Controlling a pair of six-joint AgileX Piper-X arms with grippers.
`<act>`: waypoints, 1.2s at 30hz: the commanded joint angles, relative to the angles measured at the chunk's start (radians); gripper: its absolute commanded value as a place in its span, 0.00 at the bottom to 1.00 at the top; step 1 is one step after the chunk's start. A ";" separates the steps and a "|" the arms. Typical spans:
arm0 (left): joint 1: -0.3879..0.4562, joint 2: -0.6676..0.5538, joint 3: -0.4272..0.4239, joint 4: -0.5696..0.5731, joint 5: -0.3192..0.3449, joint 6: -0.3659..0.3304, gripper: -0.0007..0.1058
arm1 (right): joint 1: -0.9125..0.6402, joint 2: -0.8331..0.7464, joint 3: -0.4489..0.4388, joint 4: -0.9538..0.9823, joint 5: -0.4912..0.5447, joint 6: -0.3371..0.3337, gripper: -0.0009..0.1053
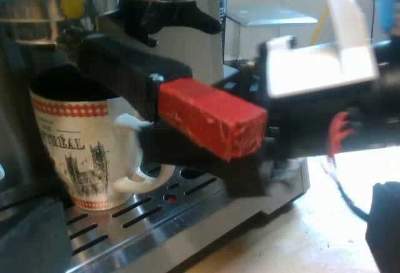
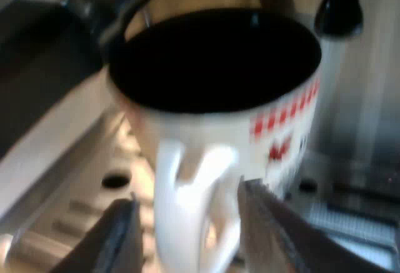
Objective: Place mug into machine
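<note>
On the espresso machine's [image 1: 187, 42] slotted drip tray [image 1: 125, 220], left wrist view: mug [image 1: 81, 154] stands upright, white w/ red-check bands & a dark building print, inside dark. Metal holder's dark handle [image 1: 125, 67] sticks out from the machine's front, passing over the mug's rim, w/ the red end [image 1: 212, 120] nearest the camera. Right pincer [image 1: 156, 151] sits under that handle, at the mug's white loop [image 1: 140, 173]. Left pincer [image 1: 209, 198] hangs back from the machine, fingers spread wide, nothing gripped. Pale tabletop [image 1: 312, 235] shows beside the tray.

Right wrist view: mug [image 2: 212, 123] close up, upright on the tray, its loop btwn the right pincer's [image 2: 187, 195] two fingers. One finger [image 2: 262, 223] is right against the loop, the other [image 2: 122, 235] just off it, so parted, not clamped.
</note>
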 commanded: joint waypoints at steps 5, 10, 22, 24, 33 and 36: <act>-0.002 -0.001 -0.062 -0.020 -0.020 0.056 0.93 | 0.019 -0.214 0.074 0.174 -0.016 -0.076 0.38; -0.002 -0.001 -0.099 -0.018 -0.032 0.060 0.93 | 0.050 -0.367 0.121 0.259 0.010 -0.061 0.38; -0.002 -0.140 -0.248 0.343 -0.051 0.132 0.93 | 0.128 -0.558 0.114 0.311 0.056 -0.096 0.01; -0.002 -0.183 -0.294 0.435 -0.056 0.149 0.93 | 0.146 -0.559 0.102 0.311 0.056 -0.117 0.01; -0.002 -0.350 -0.444 0.786 -0.069 0.149 0.93 | 0.198 -0.518 0.026 0.311 0.169 -0.123 0.01; -0.002 -0.397 -0.477 0.848 -0.069 0.149 0.93 | 0.203 -0.501 0.008 0.311 0.183 -0.120 0.01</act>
